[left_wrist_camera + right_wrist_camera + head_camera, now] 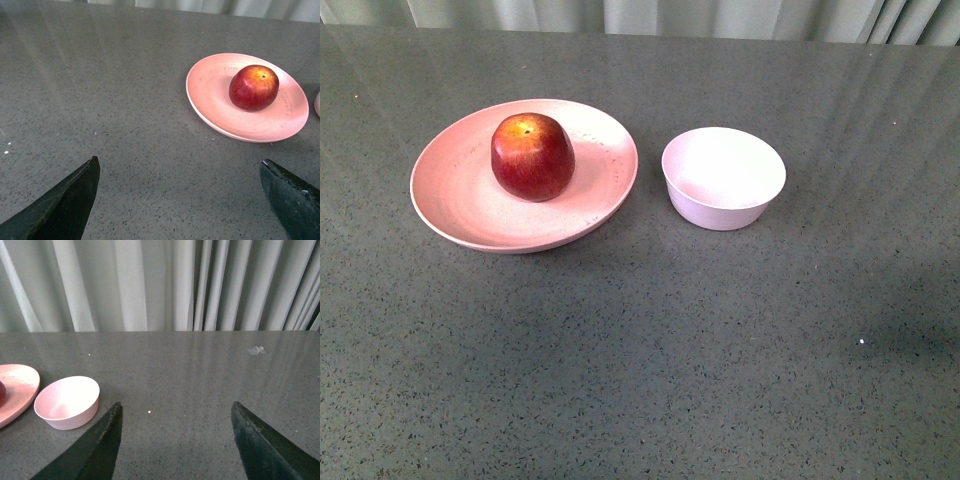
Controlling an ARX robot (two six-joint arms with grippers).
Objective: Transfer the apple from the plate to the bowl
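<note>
A glossy dark red apple (532,156) sits upright on the wide pink plate (450,205) at the table's left. The small pale bowl (724,178) stands empty just right of the plate. Neither arm shows in the front view. In the left wrist view my left gripper (180,165) is open and empty above bare table, well short of the apple (253,87) on the plate (215,95). In the right wrist view my right gripper (176,409) is open and empty, with the bowl (66,402) off to one side and the plate's edge (17,385) beyond it.
The dark grey speckled table (650,350) stretches around the dishes. Pale curtains (150,285) hang behind its far edge. A small clear scrap (256,350) lies on the table far from the bowl.
</note>
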